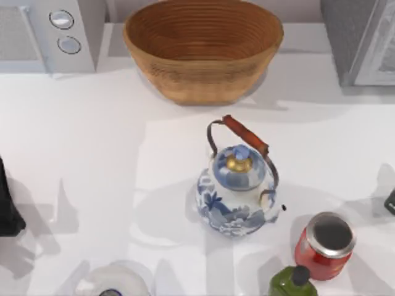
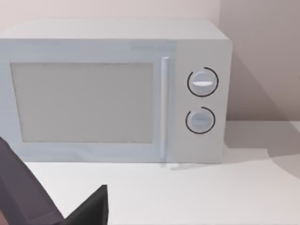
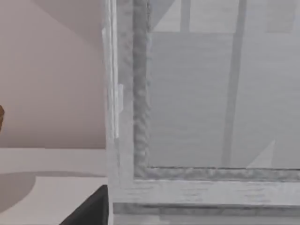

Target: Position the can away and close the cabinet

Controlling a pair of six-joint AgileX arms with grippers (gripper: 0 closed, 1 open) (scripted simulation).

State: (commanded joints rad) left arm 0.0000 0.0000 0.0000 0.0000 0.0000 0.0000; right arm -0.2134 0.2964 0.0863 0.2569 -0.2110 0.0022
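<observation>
Near the front right of the surface [image 1: 92,154] stands the can [image 1: 324,245], upright, red body, silver top, untouched. Green bottle [image 1: 292,282] with black cap sits just beside it toward the front edge, cut off by the frame. Blue-and-white kettle [image 1: 237,191] stands near the can's left, apart from it. Woven basket [image 1: 202,46] at the back centre; microwave [image 1: 52,34] at back left; cabinet [image 1: 361,40] at back right, well apart from the can.

Progress, judged: nothing done yet. Can not grasped, not stowed; cabinet closing also left.

Left hand [image 1: 7,203] parked at the left edge, facing the microwave in its wrist view; a dark finger [image 2: 89,208] pokes into that view, but whether the fingers are apart or together cannot be told. Right hand [image 1: 390,202] at the right edge, barely in frame; state likewise cannot be told.

Hard to make out: right wrist view faces the cabinet's pale frame close up; whether its door stands ajar is unclear. White object [image 1: 114,282] at front edge is cut off, unidentified.
</observation>
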